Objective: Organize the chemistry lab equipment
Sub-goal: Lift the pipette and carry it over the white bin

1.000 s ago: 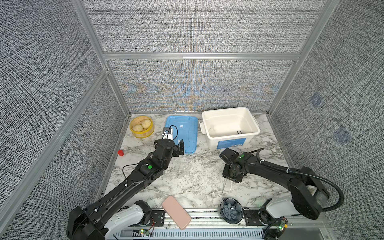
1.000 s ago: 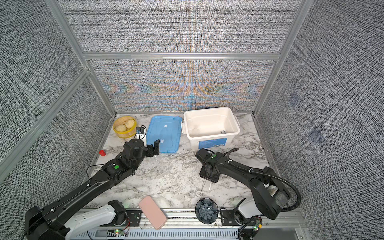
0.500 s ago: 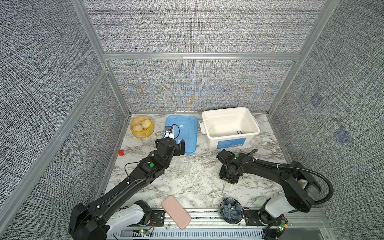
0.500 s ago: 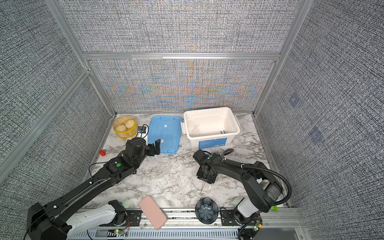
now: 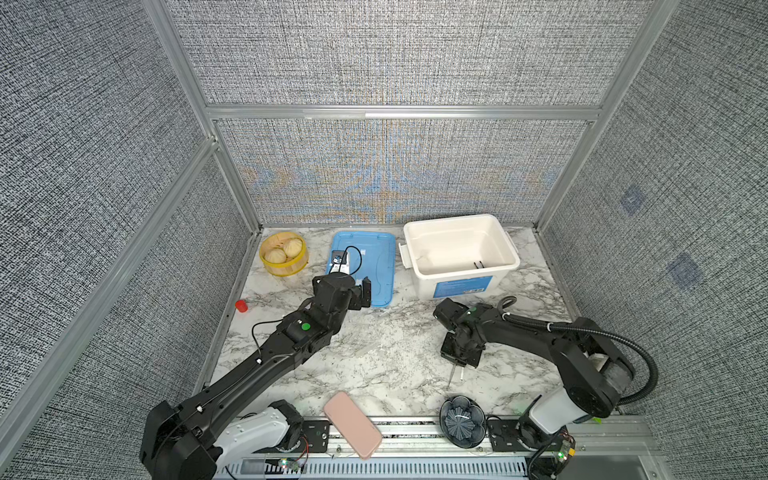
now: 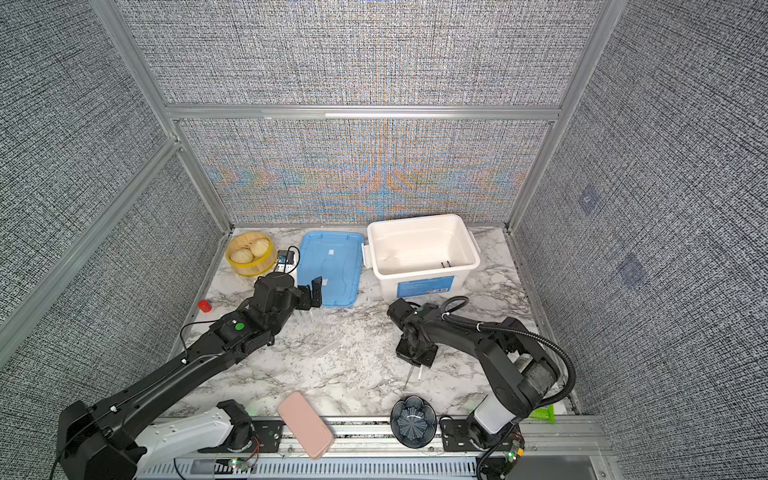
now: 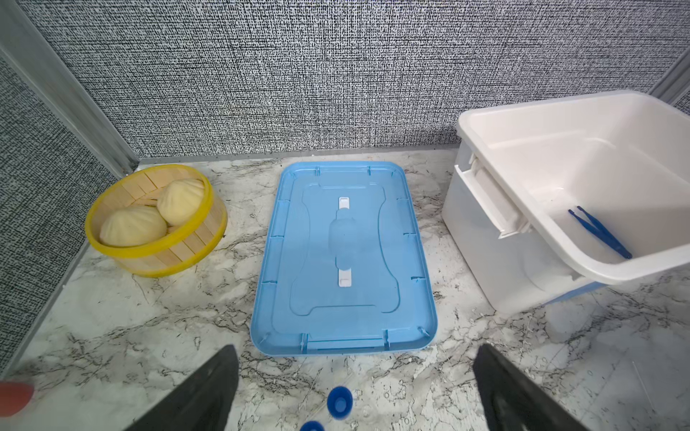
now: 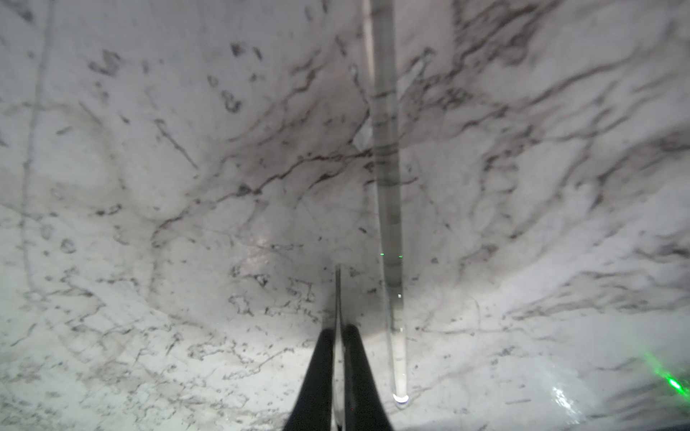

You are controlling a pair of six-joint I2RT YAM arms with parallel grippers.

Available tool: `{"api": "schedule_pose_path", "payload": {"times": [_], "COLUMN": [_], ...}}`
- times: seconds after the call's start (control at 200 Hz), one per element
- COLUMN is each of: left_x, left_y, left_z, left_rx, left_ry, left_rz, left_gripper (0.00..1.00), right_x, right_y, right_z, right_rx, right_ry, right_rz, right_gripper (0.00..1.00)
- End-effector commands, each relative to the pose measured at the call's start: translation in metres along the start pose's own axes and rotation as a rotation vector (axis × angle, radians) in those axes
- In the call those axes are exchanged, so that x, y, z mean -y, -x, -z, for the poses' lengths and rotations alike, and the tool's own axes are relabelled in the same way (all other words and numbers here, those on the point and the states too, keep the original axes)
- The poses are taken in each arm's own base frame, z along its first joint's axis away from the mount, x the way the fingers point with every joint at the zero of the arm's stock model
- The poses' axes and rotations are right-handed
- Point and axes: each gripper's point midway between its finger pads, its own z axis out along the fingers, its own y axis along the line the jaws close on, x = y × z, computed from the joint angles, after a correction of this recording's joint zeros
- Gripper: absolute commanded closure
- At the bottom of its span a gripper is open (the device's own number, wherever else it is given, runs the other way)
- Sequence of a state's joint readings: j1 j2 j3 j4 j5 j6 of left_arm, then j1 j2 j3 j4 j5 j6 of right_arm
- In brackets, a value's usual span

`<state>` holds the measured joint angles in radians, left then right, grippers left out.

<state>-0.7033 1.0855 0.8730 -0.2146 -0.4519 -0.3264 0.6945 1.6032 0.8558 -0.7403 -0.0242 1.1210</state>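
- Step in hand: right gripper (image 8: 338,330) jaws pinch the thin silver tweezers (image 8: 338,283) lying on the worktop (image 5: 374,353).
- Next move, judged: lift them and carry them to the white bin (image 5: 424,284).
- Left gripper (image 7: 356,352) jaws are spread and hold nothing.

Colours noted.
White marble-pattern tabletop (image 5: 395,353), grey veins; white rectangular plastic bin (image 5: 424,286) with blue label (image 5: 463,286); inside it dark blue plastic tweezers (image 7: 599,231); left of bin, light blue flat plastic lid (image 5: 376,266); black right gripper (image 8: 338,332) on thin silver metal tweezers (image 8: 338,283).
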Motion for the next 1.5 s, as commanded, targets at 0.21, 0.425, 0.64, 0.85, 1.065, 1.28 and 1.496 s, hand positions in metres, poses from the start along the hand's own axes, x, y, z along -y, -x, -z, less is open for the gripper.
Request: {"api": "schedule_pose_path", "payload": {"times": [0.21,0.425,0.64,0.85,1.065,1.28,1.496], "left_x": [0.0,0.001,-0.001,-0.003,-0.005,-0.009,-0.005], "left_y": [0.004,0.007,0.008,0.012,0.016,0.019,0.022], "left_z": [0.001,0.003,0.006,0.011,0.017,0.023,0.022], "left_rx": [0.005,0.009,0.012,0.03,0.042,0.065,0.068], "left_ry": [-0.002,-0.006,-0.006,-0.008,-0.006,-0.004,-0.022], "left_rz": [0.009,0.018,0.026,0.03,0.025,0.033,0.038], "left_gripper": [0.01,0.01,0.01,0.01,0.01,0.01,0.01], "right_x": [-0.01,-0.019,-0.026,-0.029,-0.025,-0.01,-0.031], "right_y": [0.007,0.016,0.029,0.051,0.091,0.132,0.18], "right_z": [0.0,0.021,0.047,0.089,0.171,0.247,0.31], "right_rx": [0.043,0.112,0.203,0.359,0.616,0.78,0.882], "right_ry": [0.052,0.119,0.165,0.174,0.173,0.158,0.236], "right_rz": [0.014,0.049,0.086,0.184,0.286,0.351,0.445], "right_gripper": [0.96,0.98,0.98,0.94,0.94,0.94,0.93]}}
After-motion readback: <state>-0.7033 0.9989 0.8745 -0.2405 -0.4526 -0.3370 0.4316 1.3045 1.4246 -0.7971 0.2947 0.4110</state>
